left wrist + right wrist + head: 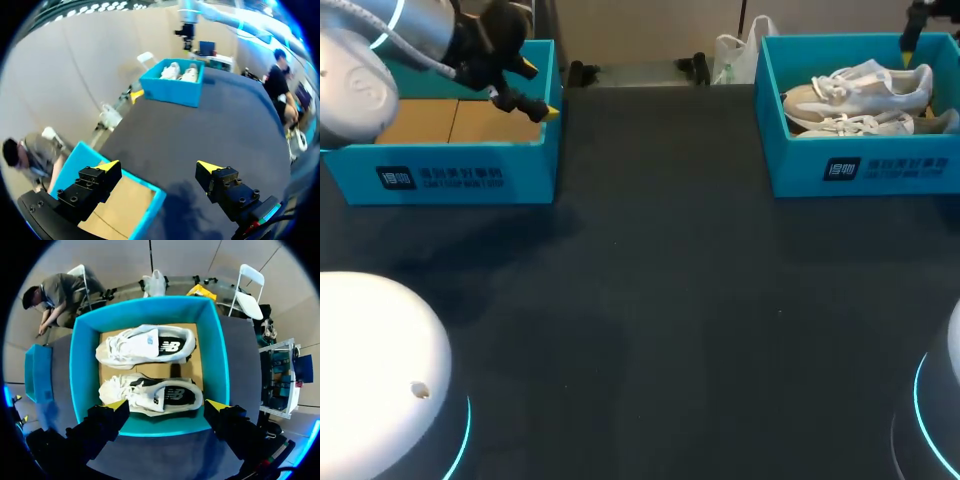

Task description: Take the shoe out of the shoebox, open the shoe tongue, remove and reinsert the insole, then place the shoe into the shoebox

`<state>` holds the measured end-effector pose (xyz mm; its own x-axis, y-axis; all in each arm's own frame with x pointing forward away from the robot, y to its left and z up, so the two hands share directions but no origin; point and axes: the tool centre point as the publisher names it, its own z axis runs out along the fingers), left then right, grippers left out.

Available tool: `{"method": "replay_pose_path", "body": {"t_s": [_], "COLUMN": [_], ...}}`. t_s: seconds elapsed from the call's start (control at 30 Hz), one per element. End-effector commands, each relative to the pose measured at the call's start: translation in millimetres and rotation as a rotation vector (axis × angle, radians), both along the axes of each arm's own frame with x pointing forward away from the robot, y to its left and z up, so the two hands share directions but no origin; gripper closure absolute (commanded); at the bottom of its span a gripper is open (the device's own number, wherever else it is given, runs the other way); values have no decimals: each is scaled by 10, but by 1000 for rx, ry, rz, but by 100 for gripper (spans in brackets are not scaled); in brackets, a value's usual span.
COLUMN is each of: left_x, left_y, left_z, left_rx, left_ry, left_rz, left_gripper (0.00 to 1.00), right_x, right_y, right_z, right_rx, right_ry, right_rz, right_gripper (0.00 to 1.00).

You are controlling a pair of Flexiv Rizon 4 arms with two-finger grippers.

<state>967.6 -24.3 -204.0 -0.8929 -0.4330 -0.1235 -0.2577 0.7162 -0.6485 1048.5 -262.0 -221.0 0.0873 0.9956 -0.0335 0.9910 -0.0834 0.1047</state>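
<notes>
Two white shoes lie side by side in the blue shoebox (pixel 860 168) at the back right, one shoe (pixel 145 346) farther and one shoe (pixel 155 394) nearer my fingers. My right gripper (pixel 167 405) hangs open above this shoebox (pixel 82 360), over the nearer shoe, touching nothing. In the head view only a bit of the right gripper (pixel 910 40) shows over the shoes (pixel 860 90). My left gripper (pixel 540 90) stands open and empty over the right end of a second blue box (pixel 450 175) at the back left. In the left wrist view the left gripper (pixel 157 166) straddles that box's corner (pixel 150 200).
The left box holds only a brown cardboard floor (pixel 450 120). Dark tabletop (pixel 660 280) stretches between the two boxes and toward the front. The arms' white bases (pixel 380 380) sit at the front corners. A white plastic bag (pixel 735 55) stands at the table's back edge.
</notes>
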Motion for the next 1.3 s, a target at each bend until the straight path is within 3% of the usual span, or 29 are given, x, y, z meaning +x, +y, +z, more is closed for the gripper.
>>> {"method": "replay_pose_path", "body": {"t_s": [0.03,0.4,0.47,0.83,1.17,1.3], "left_x": [122,167,170,183,189,216], "left_y": [-49,183,229,386,493,555], "left_z": [-37,58,63,-99,-281,-357], "left_rx": [142,160,154,201,227,242], "left_ry": [160,318,349,502,563,571], "left_rz": [226,475,515,685,712,728], "left_gripper": [0,0,0,0,0,0], "right_x": [-132,-475,-542,-837,-1171,-1320], "right_y": [97,282,313,517,735,790], "right_z": [31,170,213,359,280,190], "right_rx": [-26,-67,15,-2,-4,-3], "right_ry": [3,64,45,41,4,27], "right_rz": [0,-22,-38,-98,-72,-72], "right_gripper": [0,0,0,0,0,0]}}
